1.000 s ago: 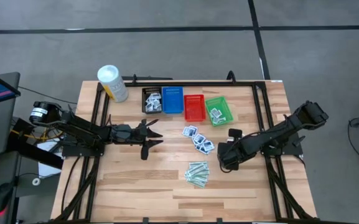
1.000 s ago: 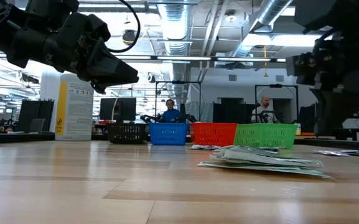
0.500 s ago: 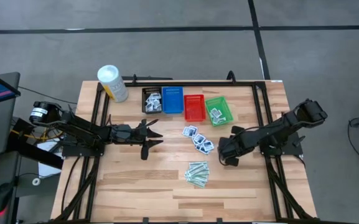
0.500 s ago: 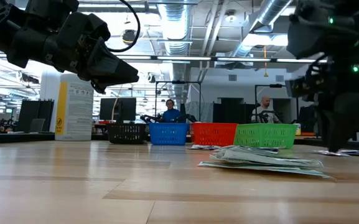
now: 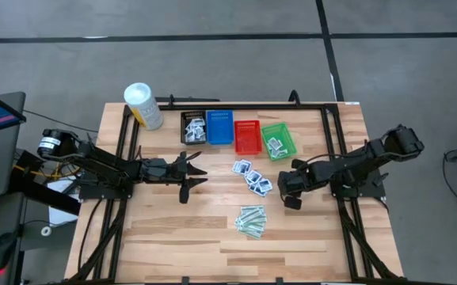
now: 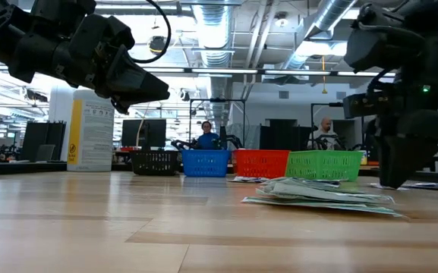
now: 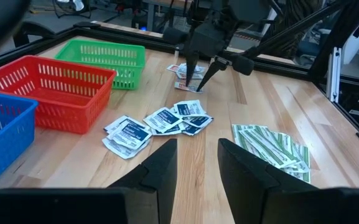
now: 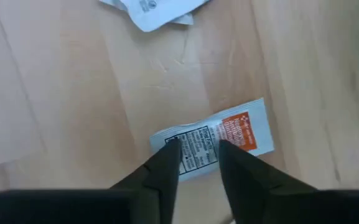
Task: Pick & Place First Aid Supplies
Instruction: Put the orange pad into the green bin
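My right gripper (image 8: 195,163) points down at the table, its fingers a narrow gap apart, tips straddling the near edge of a white packet with orange-red print (image 8: 219,138) lying flat on the wood directly beneath them. I am not pinching it. A cluster of blue-print packets (image 5: 253,177) lies just beyond my fingertips, with pale-green strips (image 5: 251,220) off to one side. My left gripper (image 5: 190,174) hovers well apart, fingers spread and empty.
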